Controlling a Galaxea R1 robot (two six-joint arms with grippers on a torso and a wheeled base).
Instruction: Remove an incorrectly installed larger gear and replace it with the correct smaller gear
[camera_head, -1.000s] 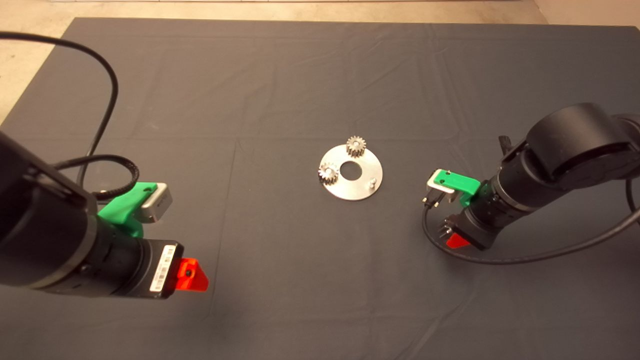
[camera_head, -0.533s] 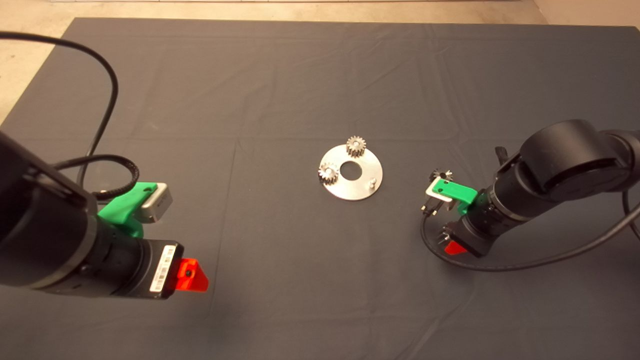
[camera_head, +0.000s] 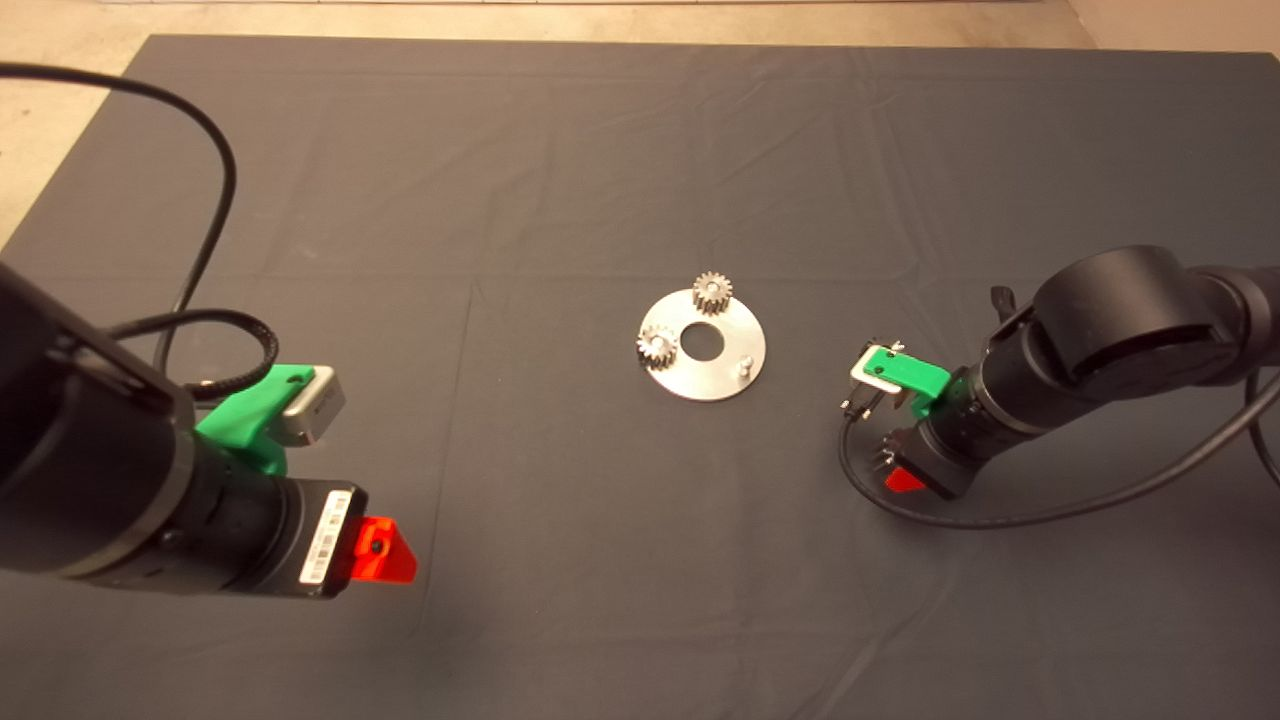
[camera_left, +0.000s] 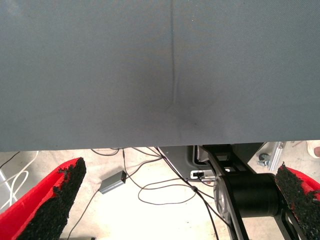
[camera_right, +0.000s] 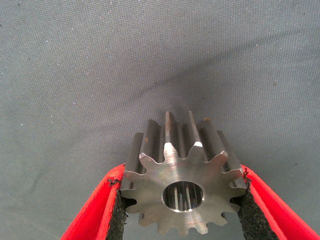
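Note:
My right gripper (camera_head: 889, 468) is to the right of the round silver plate (camera_head: 722, 378), low over the mat. It is shut on the smaller gear (camera_right: 182, 180), a shiny silver gear with a dark centre hole, gripped at its sides by both red fingers. In the head view only a few of its teeth (camera_head: 881, 457) show. The larger gear (camera_head: 886, 345) is a dark toothed sliver on the mat, mostly hidden behind the right wrist's green camera mount. My left gripper (camera_head: 378, 551) is parked at the lower left, open and empty (camera_left: 180, 170).
Two paler small gears (camera_head: 712, 291) (camera_head: 657, 346) sit on the plate's far and left rim. A bare peg (camera_head: 745, 367) stands at its right rim beside the centre hole. A black cable (camera_head: 960, 515) loops on the mat by the right arm. The left wrist view shows the mat edge and floor cables.
My right arm has shifted slightly with the smaller gear held. The dark larger gear, exposed beside the green mount half a second ago, is now nearly covered. The left arm has not moved.

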